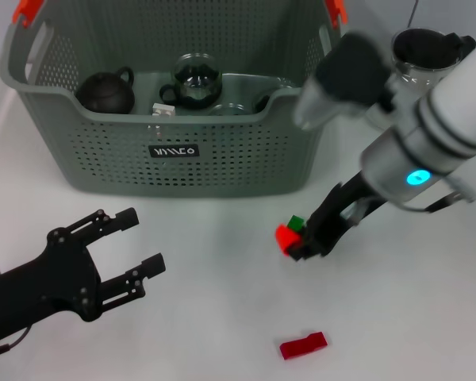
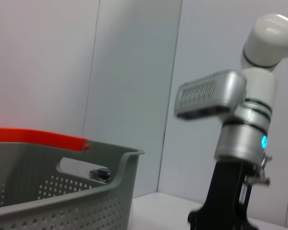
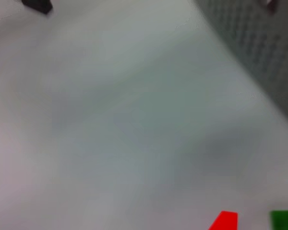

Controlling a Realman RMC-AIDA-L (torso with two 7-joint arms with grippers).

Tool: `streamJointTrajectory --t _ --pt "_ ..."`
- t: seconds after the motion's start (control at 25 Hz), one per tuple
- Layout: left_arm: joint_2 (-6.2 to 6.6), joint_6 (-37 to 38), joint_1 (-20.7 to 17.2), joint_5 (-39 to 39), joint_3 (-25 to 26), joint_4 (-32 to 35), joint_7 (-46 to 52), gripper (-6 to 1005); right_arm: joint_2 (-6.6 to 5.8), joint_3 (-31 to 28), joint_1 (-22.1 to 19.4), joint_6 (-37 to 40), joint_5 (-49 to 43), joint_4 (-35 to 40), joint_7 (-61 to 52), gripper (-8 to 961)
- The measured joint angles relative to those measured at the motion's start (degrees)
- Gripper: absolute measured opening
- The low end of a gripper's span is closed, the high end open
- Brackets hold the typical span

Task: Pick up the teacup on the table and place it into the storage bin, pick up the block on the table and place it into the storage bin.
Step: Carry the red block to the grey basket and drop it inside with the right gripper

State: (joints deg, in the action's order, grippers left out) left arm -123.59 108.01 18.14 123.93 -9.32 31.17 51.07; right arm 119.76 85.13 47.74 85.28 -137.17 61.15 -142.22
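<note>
a red (image 1: 284,236) block, with a green (image 1: 296,223) one on the table below it, touches my right gripper (image 1: 301,246) below the storage bin (image 1: 174,171); whether it pinches the red block, i cannot tell. my left gripper (image 1: 139,246) hovers spread open nearby.

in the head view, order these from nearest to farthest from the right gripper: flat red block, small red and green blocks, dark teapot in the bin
1. small red and green blocks, at and just below the right gripper
2. flat red block, on the table nearer the robot
3. dark teapot, in the storage bin, far left
</note>
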Motion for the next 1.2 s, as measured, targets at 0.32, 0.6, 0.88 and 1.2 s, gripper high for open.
streamJointTrajectory --t 0.32,0.6,0.88,1.2 --pt "0.10 -0.1 0.2 0.0 0.1 -0.1 0.0 763 0.11 -17.5 -5.6 15.0 8.1 20.5 3.6 258" --pt "0.11 0.0 0.4 0.0 0.1 -0.1 0.0 763 0.00 -26.6 -4.1 13.7 12.5 30.6 3.9 257" --pt "0.01 0.4 0.9 0.0 0.1 -0.1 0.1 763 0.44 -20.1 5.1 -5.6 3.4 19.2 3.0 257" --pt "-0.14 0.4 0.7 0.0 0.1 -0.1 0.2 763 0.20 -16.4 20.2 -28.0 -4.0 -15.0 2.7 258"
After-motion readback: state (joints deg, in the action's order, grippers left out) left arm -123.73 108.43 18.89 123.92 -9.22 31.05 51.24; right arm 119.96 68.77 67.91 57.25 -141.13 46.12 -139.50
